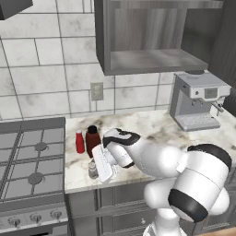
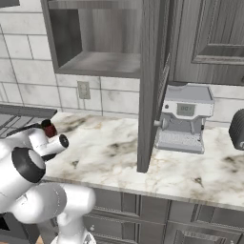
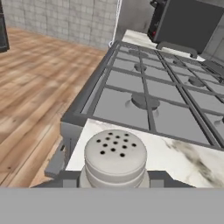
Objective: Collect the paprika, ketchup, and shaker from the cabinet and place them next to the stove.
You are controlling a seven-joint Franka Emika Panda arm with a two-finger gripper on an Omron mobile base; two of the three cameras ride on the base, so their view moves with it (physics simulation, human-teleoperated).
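Two fingertips [image 3: 70, 178] clamp shaker [image 3: 115, 158]; left base adds ketchup [image 1: 79, 141], paprika [image 1: 92, 141].

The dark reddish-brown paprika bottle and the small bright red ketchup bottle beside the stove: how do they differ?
The dark reddish-brown paprika bottle is taller and wider than the small bright red ketchup bottle. The paprika has a black cap, the ketchup a narrow red top. The ketchup stands nearer the dark grey stove. Both stand upright on the marble counter.

The arm bends low and forward, its claw [image 1: 97, 169] pointing sideways toward the stove, fingers closed around something.
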